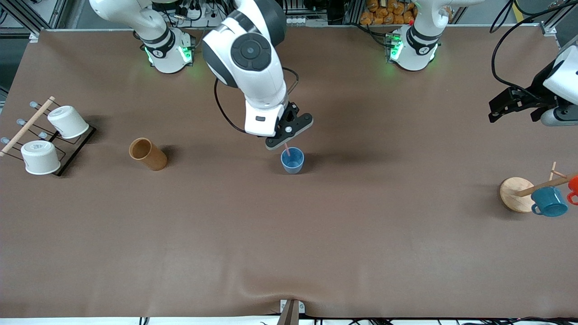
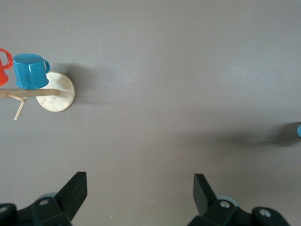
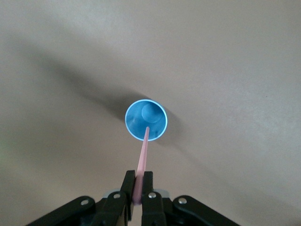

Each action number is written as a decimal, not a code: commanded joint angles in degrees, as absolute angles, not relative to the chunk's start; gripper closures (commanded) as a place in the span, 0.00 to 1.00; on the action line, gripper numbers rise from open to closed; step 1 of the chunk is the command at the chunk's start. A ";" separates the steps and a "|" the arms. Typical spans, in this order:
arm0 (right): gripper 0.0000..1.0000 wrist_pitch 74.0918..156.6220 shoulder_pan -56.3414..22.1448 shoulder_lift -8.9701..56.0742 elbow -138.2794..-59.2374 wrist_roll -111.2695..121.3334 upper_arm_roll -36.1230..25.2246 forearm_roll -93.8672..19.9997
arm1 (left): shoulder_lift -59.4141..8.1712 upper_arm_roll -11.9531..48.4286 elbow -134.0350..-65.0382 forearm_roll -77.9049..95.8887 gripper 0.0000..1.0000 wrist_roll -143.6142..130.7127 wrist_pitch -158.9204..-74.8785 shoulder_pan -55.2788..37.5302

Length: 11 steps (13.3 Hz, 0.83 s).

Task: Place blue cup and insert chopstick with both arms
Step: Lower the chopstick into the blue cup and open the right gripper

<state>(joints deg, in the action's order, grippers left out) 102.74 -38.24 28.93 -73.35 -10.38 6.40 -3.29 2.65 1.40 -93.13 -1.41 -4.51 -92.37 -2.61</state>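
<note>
The blue cup stands upright and open near the middle of the table; it also shows in the right wrist view. My right gripper hangs just over the cup, shut on the pale-pink chopstick. In the right wrist view the gripper pinches the chopstick, whose free tip points down into the cup's mouth. My left gripper is open and empty, raised over the left arm's end of the table; in the left wrist view its gripper shows only bare table between the fingers.
A brown cork-coloured cylinder stands toward the right arm's end. A black rack with two white cups stands at that end. A wooden mug stand with a teal mug and an orange mug stands at the left arm's end.
</note>
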 commanded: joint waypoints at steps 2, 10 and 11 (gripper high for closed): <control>1.00 104.85 -38.58 30.93 -73.65 -11.51 6.24 -2.37 | 2.29 1.67 -92.37 -1.41 0.00 -3.60 -93.25 -2.64; 0.00 105.73 -37.62 30.59 -73.56 -11.51 6.15 -0.35 | 2.55 1.67 -92.55 -1.41 0.00 -3.52 -93.16 -2.02; 0.00 105.65 -37.10 30.32 -73.56 -11.51 6.07 -0.35 | 2.55 1.67 -92.46 -1.41 0.00 -3.52 -93.16 -2.02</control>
